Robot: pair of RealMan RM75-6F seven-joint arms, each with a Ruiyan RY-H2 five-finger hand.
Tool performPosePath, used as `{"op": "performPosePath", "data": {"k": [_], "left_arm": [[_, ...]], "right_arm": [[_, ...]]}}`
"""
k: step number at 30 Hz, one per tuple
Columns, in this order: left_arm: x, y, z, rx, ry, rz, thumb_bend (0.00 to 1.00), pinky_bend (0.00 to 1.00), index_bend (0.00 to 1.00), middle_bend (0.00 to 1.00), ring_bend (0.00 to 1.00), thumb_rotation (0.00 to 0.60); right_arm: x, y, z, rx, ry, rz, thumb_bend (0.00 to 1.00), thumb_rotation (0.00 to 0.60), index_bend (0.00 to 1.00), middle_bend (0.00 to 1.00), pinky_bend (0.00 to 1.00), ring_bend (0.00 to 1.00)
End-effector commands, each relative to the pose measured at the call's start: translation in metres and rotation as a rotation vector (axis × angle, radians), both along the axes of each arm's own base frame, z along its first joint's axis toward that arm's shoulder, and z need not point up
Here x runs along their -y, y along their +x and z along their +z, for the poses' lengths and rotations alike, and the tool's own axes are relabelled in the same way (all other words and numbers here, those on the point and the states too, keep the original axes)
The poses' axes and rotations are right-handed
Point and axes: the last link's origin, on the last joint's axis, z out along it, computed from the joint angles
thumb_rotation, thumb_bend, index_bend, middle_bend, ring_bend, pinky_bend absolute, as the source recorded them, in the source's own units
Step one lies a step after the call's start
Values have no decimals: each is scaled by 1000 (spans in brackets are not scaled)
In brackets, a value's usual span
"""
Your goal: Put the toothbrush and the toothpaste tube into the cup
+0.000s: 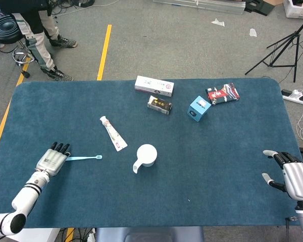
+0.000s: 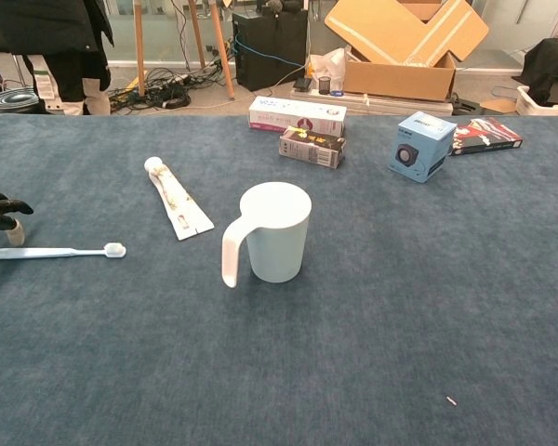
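Lying flat on the blue napped cloth of the table point(image 1: 232, 166): a thin pale-blue plastic toothbrush point(image 1: 84, 158), handle end pointing toward the left hand point(image 1: 52, 158), bristle end pointing toward the cup point(image 1: 146, 155). Resting just beside the fingertips point(image 2: 6, 205) in the chest view, handle end close under them; touching or not, cannot tell. Left hand lying low on the cloth, dark fingers stretched out and apart, grasping nothing. Standing upright near the table's middle: a smooth white cup with a long curved handle. Lying between cup and left hand, farther back: a flattened white toothpaste tube point(image 1: 113, 133), cap end pointing away. Sitting at the right edge, well apart from everything: the right hand point(image 1: 293, 177), fingers spread, holding nothing. Lined up farther back: cardboard boxes point(image 1: 154, 85), one a small blue cube point(image 1: 199, 108).
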Motion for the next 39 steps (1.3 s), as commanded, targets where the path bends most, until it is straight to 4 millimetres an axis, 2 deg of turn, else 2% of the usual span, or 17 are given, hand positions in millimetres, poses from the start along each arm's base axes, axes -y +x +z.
{"op": "performPosePath", "data": {"k": [1,2,5,8,13,21,34,39], "left_arm": [[-5,9,4,72,48,-3,948,0,179,0,0,600],[-7,12,5,96,66,-7,859,0,175,0,0,600],[-11,18,5,181,114,1,487,0,189,0,0,600],[-14,21,2,262,146,22,237,0,271,0,0,600],[-16,21,-4,338,156,68,98,0,374,0,0,600],[-18,21,-14,372,199,63,72,0,487,0,0,600],[-25,22,-28,438,223,173,73,0,515,0,0,600],[-27,21,-33,446,221,192,200,0,514,0,0,600]], "right_arm": [[0,0,0,0,1,1,158,600,333,418,473,339],[0,0,0,0,1,1,158,600,333,418,473,339],[0,0,0,3,-2,0,157,600,333,418,473,339],[0,0,1,7,-4,1,158,600,333,418,473,339],[0,0,2,11,-6,1,158,600,333,418,473,339],[0,0,1,7,-3,1,158,600,333,418,473,339],[0,0,1,3,-2,0,157,600,333,418,473,339],[0,0,1,4,-2,1,157,600,333,418,473,339]]}}
